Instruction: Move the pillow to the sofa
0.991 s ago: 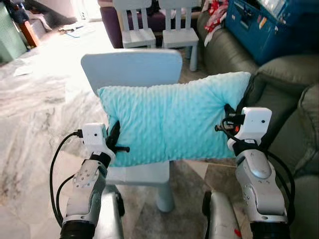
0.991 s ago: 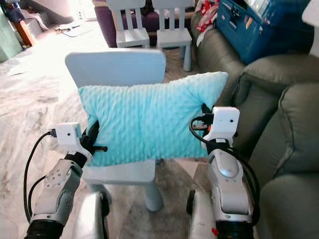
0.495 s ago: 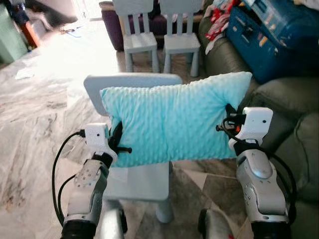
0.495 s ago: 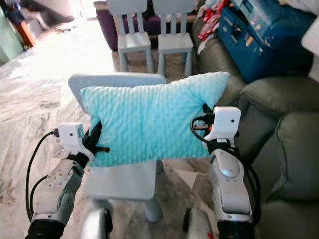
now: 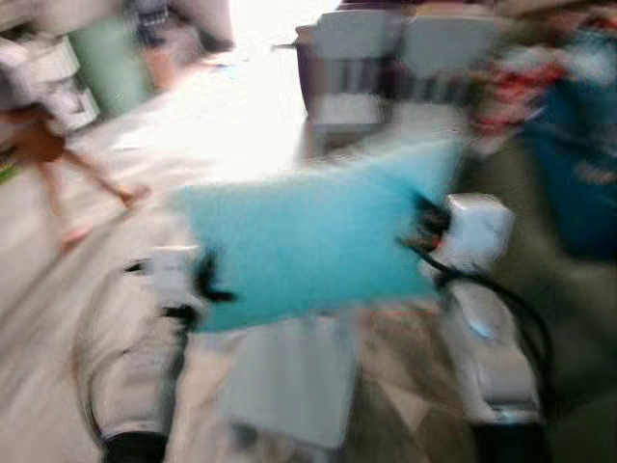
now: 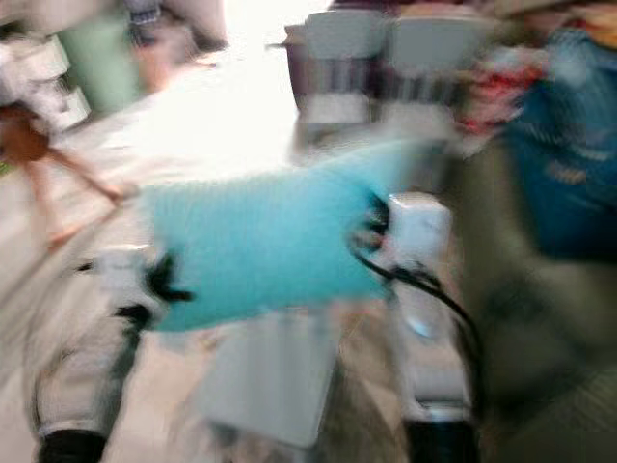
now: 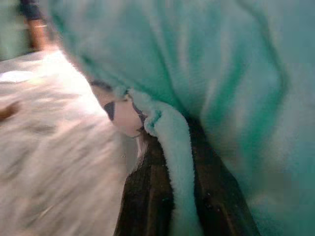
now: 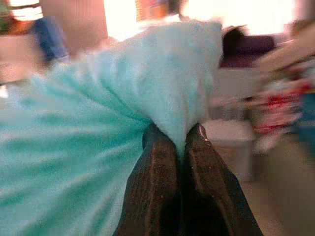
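Observation:
A turquoise pillow (image 5: 313,241) hangs in the air between my two arms, above a small pale blue chair (image 5: 289,381). My left gripper (image 5: 207,280) is shut on the pillow's left edge; in the left wrist view the black fingers (image 7: 147,196) pinch a fold of the pillow (image 7: 206,73). On the pillow's right edge my right gripper (image 5: 424,227) is shut too, and the right wrist view has its fingers (image 8: 157,182) pressed together on a corner of the pillow (image 8: 147,83). A grey-green sofa (image 5: 578,318) lies to my right. Both eye views are heavily blurred.
Two small pale chairs (image 5: 405,58) stand ahead, with a dark blue case (image 5: 578,183) on the sofa at the right. A person (image 5: 48,154) is at the far left on the light marble floor (image 5: 231,125). A green cabinet (image 5: 116,63) stands at the back left.
The whole picture has shifted right and blurred, so the camera has turned left. The pillow stays held between both grippers. A person has come into view at the left.

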Controlling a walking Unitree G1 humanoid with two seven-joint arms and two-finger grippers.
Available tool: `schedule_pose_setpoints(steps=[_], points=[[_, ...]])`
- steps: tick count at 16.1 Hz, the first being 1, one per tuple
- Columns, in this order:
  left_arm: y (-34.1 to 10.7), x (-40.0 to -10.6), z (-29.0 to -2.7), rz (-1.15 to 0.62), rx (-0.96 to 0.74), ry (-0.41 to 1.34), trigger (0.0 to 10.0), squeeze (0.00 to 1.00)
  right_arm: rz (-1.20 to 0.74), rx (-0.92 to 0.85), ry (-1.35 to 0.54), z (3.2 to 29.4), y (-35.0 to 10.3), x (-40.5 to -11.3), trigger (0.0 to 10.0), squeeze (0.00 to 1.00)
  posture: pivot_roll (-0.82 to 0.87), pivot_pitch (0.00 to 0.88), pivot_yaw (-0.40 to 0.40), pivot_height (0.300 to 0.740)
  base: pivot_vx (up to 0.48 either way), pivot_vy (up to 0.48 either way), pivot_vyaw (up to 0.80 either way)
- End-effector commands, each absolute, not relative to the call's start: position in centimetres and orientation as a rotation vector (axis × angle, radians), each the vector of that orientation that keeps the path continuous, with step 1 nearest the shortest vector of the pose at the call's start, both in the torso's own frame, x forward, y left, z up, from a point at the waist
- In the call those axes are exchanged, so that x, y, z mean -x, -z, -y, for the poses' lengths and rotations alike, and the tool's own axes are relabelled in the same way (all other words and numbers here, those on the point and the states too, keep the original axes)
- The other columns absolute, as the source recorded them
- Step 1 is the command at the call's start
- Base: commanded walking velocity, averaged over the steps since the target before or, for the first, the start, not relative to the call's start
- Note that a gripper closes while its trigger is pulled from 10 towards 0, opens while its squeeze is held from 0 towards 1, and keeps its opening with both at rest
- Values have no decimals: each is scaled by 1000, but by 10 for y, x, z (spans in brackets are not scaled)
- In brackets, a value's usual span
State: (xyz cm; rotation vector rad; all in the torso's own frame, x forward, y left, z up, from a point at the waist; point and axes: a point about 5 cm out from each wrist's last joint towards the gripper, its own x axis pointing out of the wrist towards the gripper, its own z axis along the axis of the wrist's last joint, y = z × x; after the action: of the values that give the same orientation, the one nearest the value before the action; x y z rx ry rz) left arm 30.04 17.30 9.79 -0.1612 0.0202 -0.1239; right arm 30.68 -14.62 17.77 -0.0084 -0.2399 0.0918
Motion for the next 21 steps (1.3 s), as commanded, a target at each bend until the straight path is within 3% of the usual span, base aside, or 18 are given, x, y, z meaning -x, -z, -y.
schedule_pose_setpoints(steps=[1, 11, 15, 16, 17, 21], points=[[-101, -303, -149, -11, 165, 205, 10000, 0, 202, 18, -17, 167, -168, -303, 0, 0, -190, 0, 36, 740, 0, 0, 0], [-96, -303, -148, -73, 57, 185, 10000, 0, 205, 20, -18, 166, -169, -304, 0, 0, -189, 0, 33, 740, 0, 0, 0], [-96, -305, -150, -70, 88, 179, 10000, 0, 196, 26, -31, 164, -168, -305, 0, 0, -191, 0, 32, 740, 0, 0, 0], [-97, -305, -149, -70, 97, 184, 10000, 0, 184, 37, -27, 164, -167, -305, 7608, 0, -191, 0, 32, 740, 0, 0, 0], [-97, -304, -147, -73, 103, 191, 10000, 0, 176, 35, -32, 163, -166, -306, 10000, 0, -191, 0, 30, 740, 0, 0, 0], [-96, -304, -146, -78, 125, 194, 10000, 0, 170, 43, -40, 162, -165, -306, 10000, 0, -188, 0, 26, 740, 0, 0, 0]])
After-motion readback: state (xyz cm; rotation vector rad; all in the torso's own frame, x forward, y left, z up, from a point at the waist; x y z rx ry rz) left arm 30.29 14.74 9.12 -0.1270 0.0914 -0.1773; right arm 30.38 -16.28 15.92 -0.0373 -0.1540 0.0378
